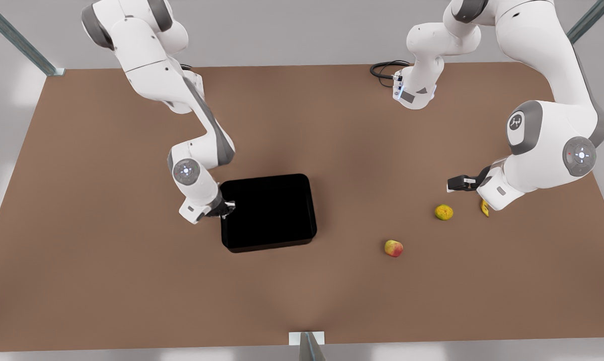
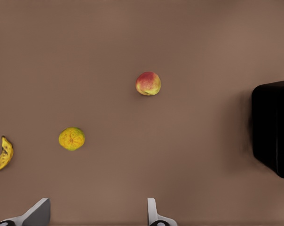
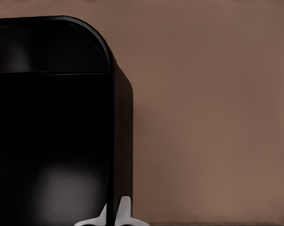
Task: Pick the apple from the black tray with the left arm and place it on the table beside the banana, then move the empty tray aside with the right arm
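Note:
The red and yellow apple [image 1: 393, 248] [image 2: 148, 83] lies on the brown table [image 1: 106, 276], apart from the black tray [image 1: 267, 178] [image 2: 273, 127], which holds nothing. The banana [image 1: 484, 207] [image 2: 3, 155] lies toward the front view's right, partly under the left arm. My left gripper [image 1: 455, 183] [image 2: 95, 214] hovers open and empty above the table, near the banana. At the tray's edge on the front view's left, my right gripper [image 1: 227, 206] [image 3: 113, 217] is shut on the tray's rim [image 3: 111, 94], one finger on each side.
A bumpy yellow-orange fruit [image 1: 443, 212] [image 2: 71, 139] sits between the apple and the banana. A black cable [image 1: 382, 70] lies at the table's far edge. Metal posts [image 1: 307, 346] stand at the edges. Bare tabletop stretches on the front view's left of the tray.

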Tool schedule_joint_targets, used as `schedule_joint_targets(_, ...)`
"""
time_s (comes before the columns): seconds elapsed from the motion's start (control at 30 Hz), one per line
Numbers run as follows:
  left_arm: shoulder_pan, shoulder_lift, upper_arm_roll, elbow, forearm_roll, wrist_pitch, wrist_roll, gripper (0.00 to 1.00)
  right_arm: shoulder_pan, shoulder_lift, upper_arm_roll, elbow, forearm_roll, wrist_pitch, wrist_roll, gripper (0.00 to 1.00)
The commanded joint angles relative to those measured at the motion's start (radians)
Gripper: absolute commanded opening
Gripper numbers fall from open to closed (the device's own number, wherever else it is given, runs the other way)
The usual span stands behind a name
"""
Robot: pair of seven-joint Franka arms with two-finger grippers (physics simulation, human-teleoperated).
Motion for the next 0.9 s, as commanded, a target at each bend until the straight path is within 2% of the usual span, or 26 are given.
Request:
schedule_joint_targets(0.0, 0.000, -0.001, 0.000, 0.000, 0.005, 0.004, 0.025, 1.00, -0.024, -0.048, -0.005, 0.002, -0.013, -0.141, -0.143, 0.12)
schedule_joint_targets(0.23, -0.001, -0.001, 0.000, -0.001, 0.007, 0.004, 0.025, 1.00, -0.217, -0.148, -0.013, 0.034, -0.015, -0.295, -0.404, 0.11)
schedule_joint_targets(0.33, -0.003, -0.001, -0.002, -0.001, 0.007, 0.004, 0.023, 1.00, -0.329, -0.154, -0.014, 0.100, -0.013, -0.377, -0.546, 0.11)
schedule_joint_targets(0.57, -0.005, -0.001, -0.002, -0.001, 0.008, 0.003, 0.023, 1.00, -0.512, -0.145, -0.016, 0.174, -0.015, -0.405, -0.841, 0.11)
schedule_joint_targets(0.87, -0.003, -0.001, -0.002, 0.002, 0.007, 0.003, -0.006, 1.00, -0.576, 0.036, -0.011, 0.212, -0.012, -0.370, -0.896, 0.11)
